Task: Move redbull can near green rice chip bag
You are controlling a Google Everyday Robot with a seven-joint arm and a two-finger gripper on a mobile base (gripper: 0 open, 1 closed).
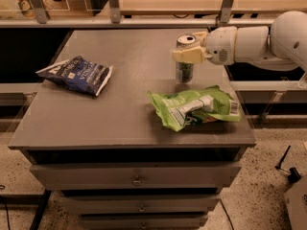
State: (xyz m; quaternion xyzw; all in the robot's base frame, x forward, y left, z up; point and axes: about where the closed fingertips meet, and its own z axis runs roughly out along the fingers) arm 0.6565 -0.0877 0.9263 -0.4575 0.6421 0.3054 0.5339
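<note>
Grey cabinet top (129,109): gripper (188,55) is letting go of the redbull can (184,73). It's stiff, slick, probably light, so tippy.

The redbull can (183,73), slim and silver-grey, stands upright, the gripper (185,55) opening round it, just behind the green rice chip bag (194,108); the wrinkled bag is laid flat.
</note>
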